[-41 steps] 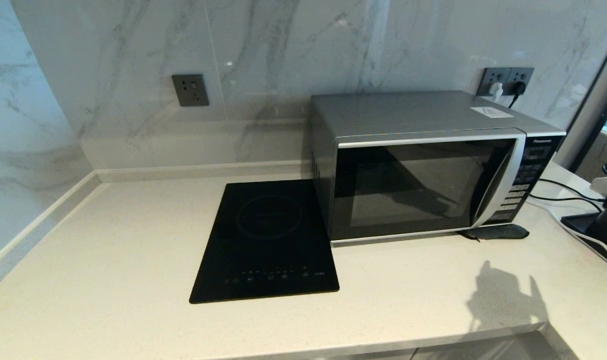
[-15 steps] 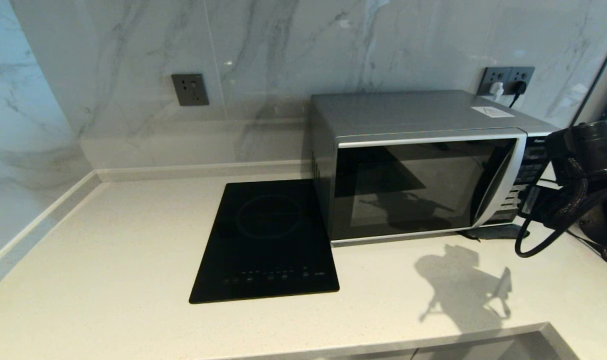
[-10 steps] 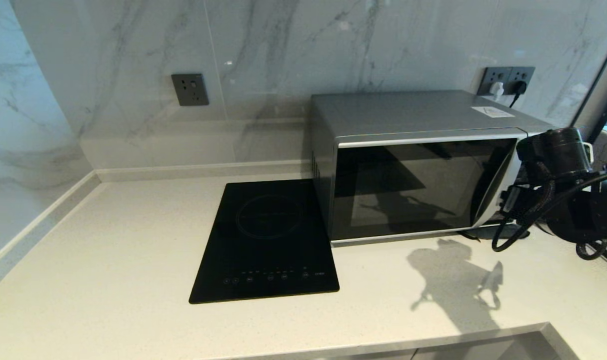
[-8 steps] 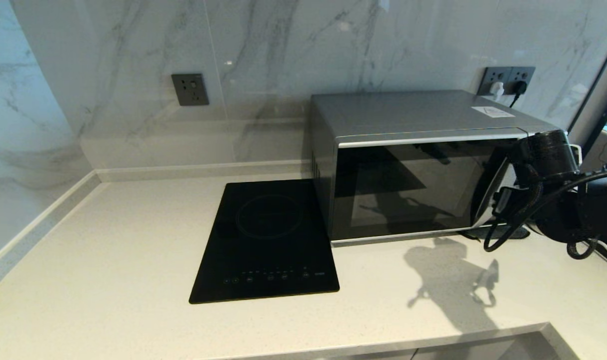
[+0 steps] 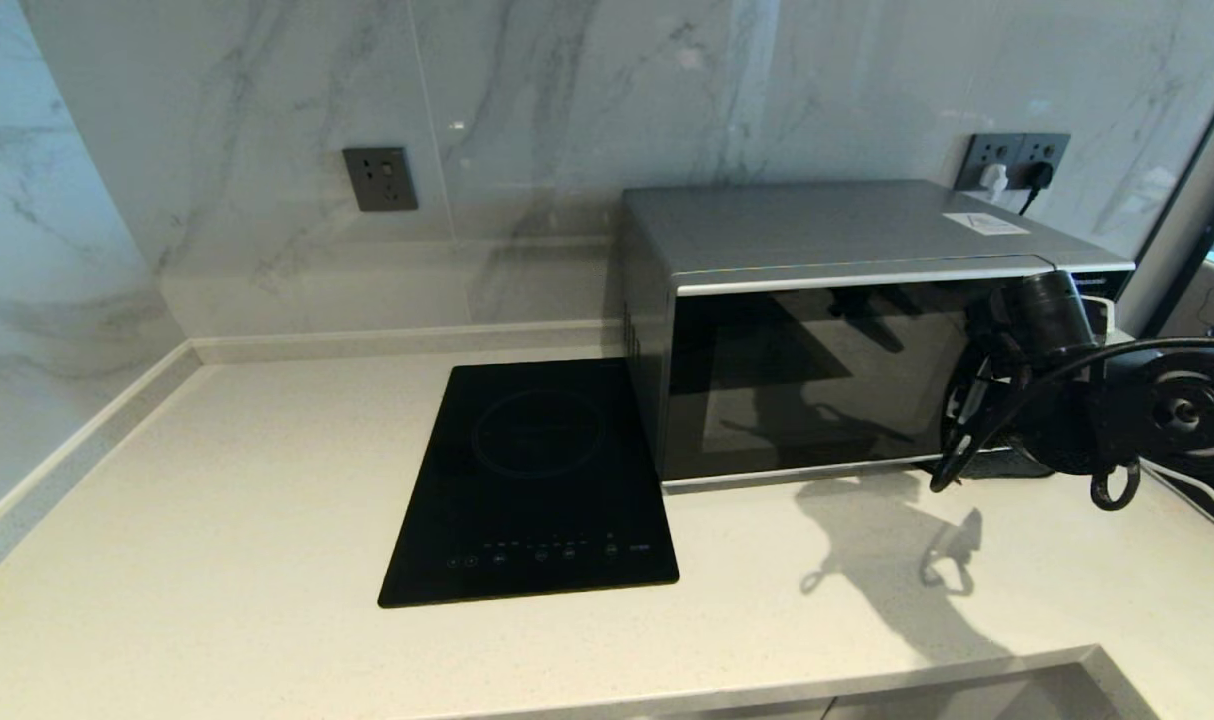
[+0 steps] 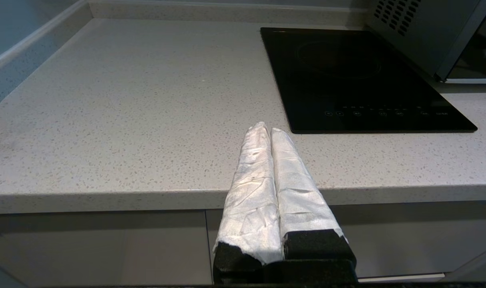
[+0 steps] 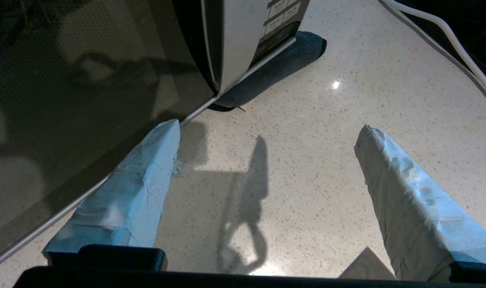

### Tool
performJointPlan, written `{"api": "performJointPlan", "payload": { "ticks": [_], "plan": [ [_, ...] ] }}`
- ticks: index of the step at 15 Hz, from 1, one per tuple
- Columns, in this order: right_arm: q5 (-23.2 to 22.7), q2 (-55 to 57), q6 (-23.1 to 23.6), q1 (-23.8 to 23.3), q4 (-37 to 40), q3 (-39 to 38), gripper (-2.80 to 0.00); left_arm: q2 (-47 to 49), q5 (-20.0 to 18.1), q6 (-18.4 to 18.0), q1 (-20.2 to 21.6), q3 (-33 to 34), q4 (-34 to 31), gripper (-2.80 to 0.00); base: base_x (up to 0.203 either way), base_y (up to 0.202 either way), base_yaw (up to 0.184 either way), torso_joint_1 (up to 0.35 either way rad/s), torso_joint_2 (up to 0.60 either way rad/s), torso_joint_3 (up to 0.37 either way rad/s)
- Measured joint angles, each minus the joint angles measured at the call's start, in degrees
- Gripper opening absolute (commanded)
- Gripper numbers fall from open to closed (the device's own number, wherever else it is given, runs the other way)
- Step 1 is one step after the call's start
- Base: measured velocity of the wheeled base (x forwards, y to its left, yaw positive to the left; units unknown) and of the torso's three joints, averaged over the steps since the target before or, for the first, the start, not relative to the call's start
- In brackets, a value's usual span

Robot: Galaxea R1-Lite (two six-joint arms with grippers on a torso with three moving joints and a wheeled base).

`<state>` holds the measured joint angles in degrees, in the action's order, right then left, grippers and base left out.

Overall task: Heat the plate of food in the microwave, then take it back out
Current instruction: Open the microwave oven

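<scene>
1. my right fingers [image 7: 267, 132] are spread wide and empty, low over the counter [image 7: 327, 160] at the microwave's [image 5: 827, 330] door.
2. its curved handle [image 7: 231, 44] runs upright, just beyond them.
3. left fingers [image 6: 271, 132] pressed together, parked; no plate visible.

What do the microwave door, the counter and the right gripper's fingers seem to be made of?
Microwave door: likely dark glass, glossy, since it mirrors the arm. Counter: pale speckled stone or composite, smooth, with a light glint. Right gripper, open by the door: fingers wrapped in pale, wrinkled tape or cloth.
</scene>
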<state>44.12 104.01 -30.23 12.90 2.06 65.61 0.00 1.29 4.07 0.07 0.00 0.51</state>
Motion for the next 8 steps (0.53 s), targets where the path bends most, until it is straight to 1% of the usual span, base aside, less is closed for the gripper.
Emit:
{"api": "performJointPlan", "payload": {
  "ticks": [4, 8],
  "plan": [
    [1.41, 3.20, 0.88, -0.72, -2.02, 2.53, 0.00, 0.00, 0.02, 0.00, 0.00, 0.00, -0.02, -2.80, 0.000, 0.000, 0.000, 0.000, 0.00, 0.000],
    [1.41, 5.78, 3.68, -4.09, -4.94, 4.23, 0.00, 0.00, 0.00, 0.02, 0.00, 0.00, 0.00, -2.80, 0.000, 0.000, 0.000, 0.000, 0.00, 0.000]
  ]
}}
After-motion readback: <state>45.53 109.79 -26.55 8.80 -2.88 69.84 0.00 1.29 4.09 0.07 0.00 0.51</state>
